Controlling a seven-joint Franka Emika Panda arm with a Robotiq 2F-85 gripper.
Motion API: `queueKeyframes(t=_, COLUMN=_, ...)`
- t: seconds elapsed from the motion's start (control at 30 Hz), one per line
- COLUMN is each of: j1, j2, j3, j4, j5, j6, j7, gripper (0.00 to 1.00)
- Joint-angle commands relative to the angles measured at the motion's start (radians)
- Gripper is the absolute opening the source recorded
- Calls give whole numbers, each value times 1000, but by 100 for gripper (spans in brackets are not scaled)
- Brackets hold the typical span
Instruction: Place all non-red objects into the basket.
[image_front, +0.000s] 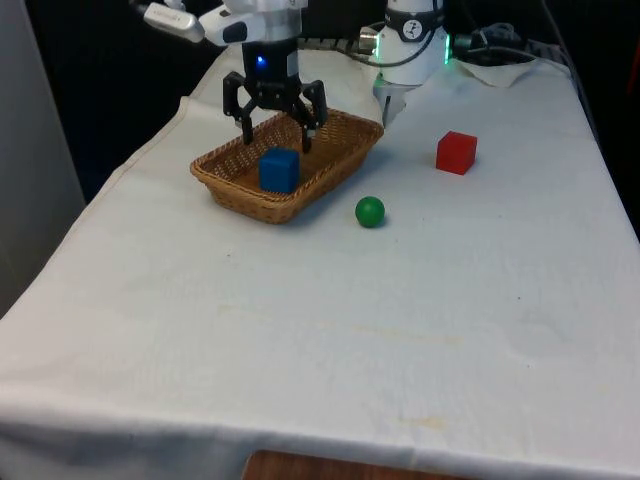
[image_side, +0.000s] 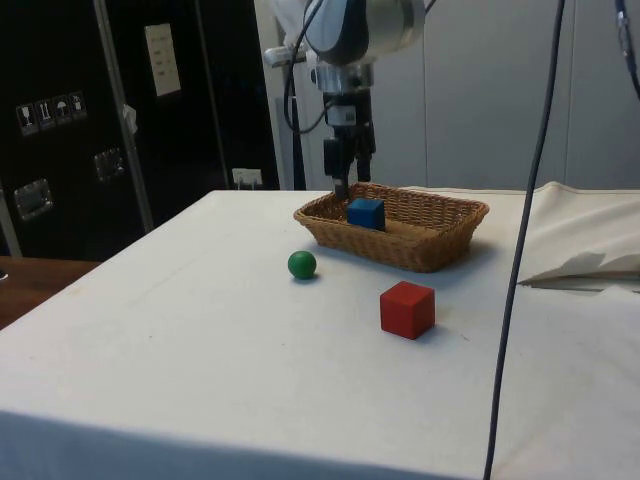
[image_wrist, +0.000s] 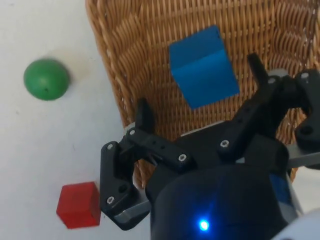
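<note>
One small green ball (image_front: 370, 211) sits on the white-clothed desk (image_front: 330, 330), nearest the front camera, just beside the basket's long side. One red cube (image_front: 456, 153) rests further back toward the front view's right, well apart from the basket. One oblong woven wicker basket (image_front: 240, 195) lies with its long axis diagonal, running back toward the front view's right. One blue cube (image_front: 279, 170) inside it, tilted. Black gripper (image_front: 275, 130) hovers above the cube, fingers (image_wrist: 144, 116) spread, grasping nothing.

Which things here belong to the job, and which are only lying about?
For the job:
basket
blue cube, already in the basket
green ball, on the cloth beside the basket
gripper, jaws open above the basket

Lying about:
red cube
</note>
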Motion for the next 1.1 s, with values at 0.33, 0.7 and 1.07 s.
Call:
queueKeyframes(t=0.33, j1=13, j2=-91, j3=-7, j4=0, j5=-61, j6=-71, j7=47, gripper=100)
queueKeyframes(t=0.7, j1=31, j2=-114, j3=30, j4=1, j5=-99, j6=-72, j7=121, gripper=100)
queueKeyframes(t=1.07, j1=47, j2=-113, j3=79, j4=2, j5=-119, j6=-63, j7=191, gripper=100)
